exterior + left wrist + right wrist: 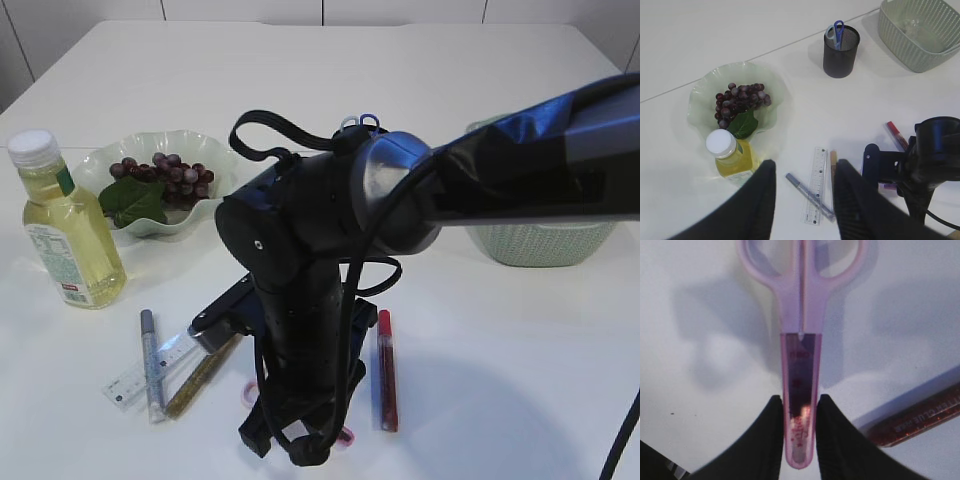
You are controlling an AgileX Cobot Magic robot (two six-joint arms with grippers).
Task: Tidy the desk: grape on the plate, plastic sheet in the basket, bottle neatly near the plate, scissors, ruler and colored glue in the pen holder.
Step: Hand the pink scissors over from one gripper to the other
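- Clamping the sheathed blade end of the pink scissors (801,365), my right gripper (800,440) has a finger pressed against each side of the translucent pink cover; the scissors lie flat on the white table (500,360).
- Their long axis runs straight out from my right jaws in the right wrist view, tip between the fingers, handle loops pointing away from me.
- Just beside them lies the red glitter glue (920,422), at a slant to the scissors and not touching them.
- My right arm reaches in from the right of the exterior view and bends steeply down, wrist close over the table, hiding most of the scissors there.
- My left gripper (804,195) hangs high above the table with its jaws apart and nothing between them.
- Below it lie the clear ruler (815,184), a silver glue pen (809,196) crossing it, and a gold glue pen (833,167) alongside.
- Farther out: the bottle (730,157) stands touching the plate (702,95) that holds the grape (740,100); the pen holder (841,51) has blue scissors (836,34) in it; the basket (920,35) sits at the far right.
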